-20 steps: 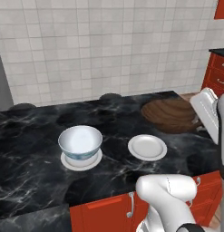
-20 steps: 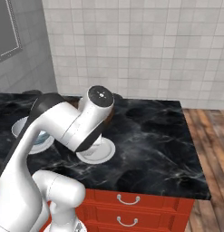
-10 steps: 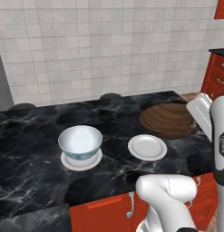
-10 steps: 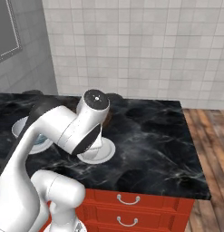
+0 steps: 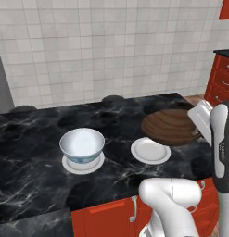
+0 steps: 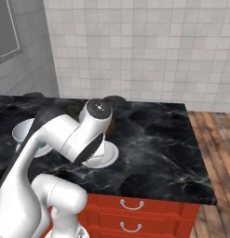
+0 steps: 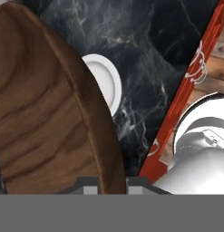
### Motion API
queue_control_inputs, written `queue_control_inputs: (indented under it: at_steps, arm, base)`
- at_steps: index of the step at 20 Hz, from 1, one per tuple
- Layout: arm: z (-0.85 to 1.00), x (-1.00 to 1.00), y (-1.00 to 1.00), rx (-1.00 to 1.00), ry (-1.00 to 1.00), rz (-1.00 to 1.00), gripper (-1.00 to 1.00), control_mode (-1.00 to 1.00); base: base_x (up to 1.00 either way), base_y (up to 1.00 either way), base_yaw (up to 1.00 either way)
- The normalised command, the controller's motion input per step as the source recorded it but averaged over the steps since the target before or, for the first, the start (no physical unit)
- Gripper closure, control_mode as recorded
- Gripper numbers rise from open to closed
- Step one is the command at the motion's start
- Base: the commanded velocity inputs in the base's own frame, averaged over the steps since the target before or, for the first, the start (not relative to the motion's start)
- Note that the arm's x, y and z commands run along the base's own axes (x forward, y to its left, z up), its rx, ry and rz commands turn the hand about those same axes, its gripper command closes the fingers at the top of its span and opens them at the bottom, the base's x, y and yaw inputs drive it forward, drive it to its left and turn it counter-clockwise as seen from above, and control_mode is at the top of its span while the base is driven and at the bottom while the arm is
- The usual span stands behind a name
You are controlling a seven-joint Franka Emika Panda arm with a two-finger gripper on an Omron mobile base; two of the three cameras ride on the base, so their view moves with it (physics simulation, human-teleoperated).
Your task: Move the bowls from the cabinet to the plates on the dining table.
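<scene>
1. right, halfway mark by the look of it: the white bowl [image 5: 82, 145] with the blue-patterned outside sits square on the first plate [image 5: 83, 164], toward the left of the dining table [image 5: 37, 139], near its front edge. that one reads as delivered.

2. and the second one is in the air. the wooden bowl [image 5: 170, 126] hangs over the right half of the black marble, just behind and to the right of the empty plate [image 5: 150, 150]; its near rim overlaps the plate's far edge in the left base view.

3. the gripper [image 7: 110, 181] is clamped on that wooden bowl, jaws nearly together on the rim. in the hand view the dark rim runs straight down between the two tips, with the wide grain of the bowl spreading off to the left.

4. same hand view: the empty plate peeks out from behind the bowl's rim, white against the marble, so the target is close but the bowl is not centred over it yet.

5. over in the right base view the arm's big white elbow covers most of the action; the empty plate [image 6: 109, 156] shows as a sliver below it, and the white bowl [image 6: 23, 131] is at the left edge.

6. what's left, as i judge it: slide the wooden bowl toward the front edge until it sits over the plate, lower it, let go. a wide bowl on a small plate, so the centring will need care.
</scene>
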Motion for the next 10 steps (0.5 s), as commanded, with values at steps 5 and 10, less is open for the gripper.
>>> queue_control_inputs:
  at_steps: [5, 10]
  arm:
    - [-0.26, 0.12, 0.0, 0.0, -0.01, 0.0, 1.0, -1.0]
    - [-0.51, 0.41, 0.0, 0.0, 0.0, 0.0, 1.0, -1.0]
  base:
    - [0.0, 0.0, 0.0]
    - [0.0, 0.0, 0.0]
